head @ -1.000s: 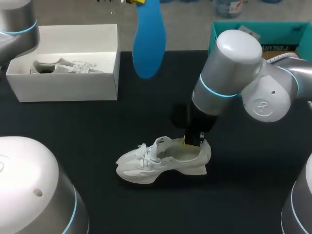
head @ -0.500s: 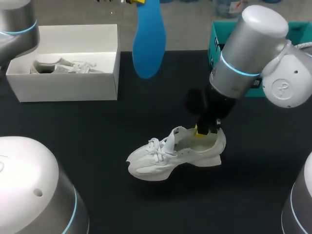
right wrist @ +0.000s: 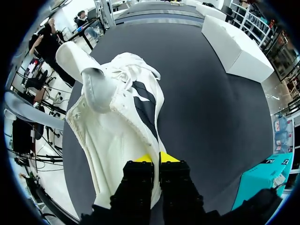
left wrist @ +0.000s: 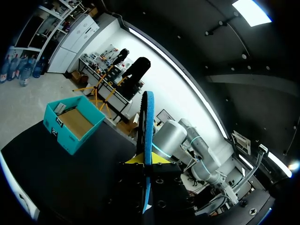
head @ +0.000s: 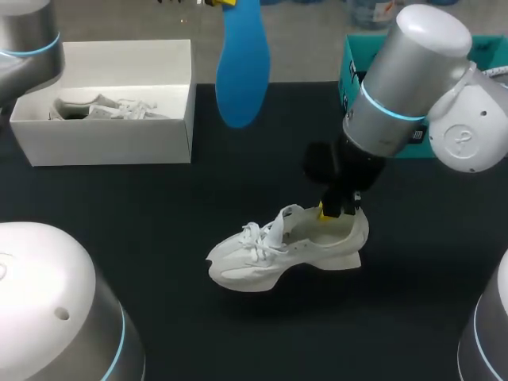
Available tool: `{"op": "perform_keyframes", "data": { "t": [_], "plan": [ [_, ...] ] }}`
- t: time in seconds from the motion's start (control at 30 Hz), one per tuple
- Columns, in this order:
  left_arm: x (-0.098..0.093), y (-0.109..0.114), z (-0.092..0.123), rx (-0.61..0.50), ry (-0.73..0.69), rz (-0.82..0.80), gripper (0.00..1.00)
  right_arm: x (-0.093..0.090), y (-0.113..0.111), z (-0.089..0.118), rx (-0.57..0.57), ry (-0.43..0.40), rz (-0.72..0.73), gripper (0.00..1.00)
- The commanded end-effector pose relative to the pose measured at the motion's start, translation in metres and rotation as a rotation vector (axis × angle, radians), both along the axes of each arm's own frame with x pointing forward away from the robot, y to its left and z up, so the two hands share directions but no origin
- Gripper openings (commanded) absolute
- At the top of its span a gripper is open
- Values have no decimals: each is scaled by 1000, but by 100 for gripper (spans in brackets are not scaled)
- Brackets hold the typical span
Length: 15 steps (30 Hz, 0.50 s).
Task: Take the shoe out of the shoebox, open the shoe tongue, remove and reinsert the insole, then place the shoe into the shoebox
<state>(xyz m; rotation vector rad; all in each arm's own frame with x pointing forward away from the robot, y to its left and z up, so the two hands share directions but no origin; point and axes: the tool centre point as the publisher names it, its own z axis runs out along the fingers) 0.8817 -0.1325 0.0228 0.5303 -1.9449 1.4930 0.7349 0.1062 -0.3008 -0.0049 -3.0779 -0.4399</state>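
Upper left of the head view: white shoebox (head: pixel 103 135) open on the black table (head: pixel 159 222), a second shoe (head: pixel 103 107) lying inside; no change there over the last second.

Upper middle: blue insole (head: pixel 240 67) hanging toe-down above the table's far edge, in the same spot as a second ago; the left wrist view shows the left gripper (left wrist: pixel 147 160) with its yellow tips clamped on the insole's two faces.

Centre: white shoe (head: pixel 286 250), toe to the left, tongue and laces up; it has shifted rightward from where it stood a second ago, most of that in the first half-second, almost none since. Cannot tell whether the sole rests on the table or rides just above it.

Right of centre: right gripper (head: pixel 337 213) pinching the heel collar, one finger inside the shoe and one outside (the right wrist view shows the collar squeezed between the tips); the right arm has swung up and toward the upper right, carrying the shoe with it.

Upper right: teal box (head: pixel 351 55), partly hidden behind that arm.

Reading: insole out, shoe repositioned and now steadied by the heel; reinsertion looks like the step in hand, with the mouth of the shoe open upward.
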Motion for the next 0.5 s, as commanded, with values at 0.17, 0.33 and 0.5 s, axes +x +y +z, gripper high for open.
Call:
{"op": "perform_keyframes", "data": {
  "t": [0.17, 0.33, 0.5],
  "plan": [
    [-1, 0, -1, -3, -1, 2, 0, -6, 1, 3, -38, 70, -207, 0],
    [-1, 0, -1, -3, -1, 2, 0, -17, 7, 6, -21, 103, -376, 0],
    [-1, 0, -1, -3, -1, 2, 0, -31, -4, -1, -70, 154, -599, 0]
  ]
}}
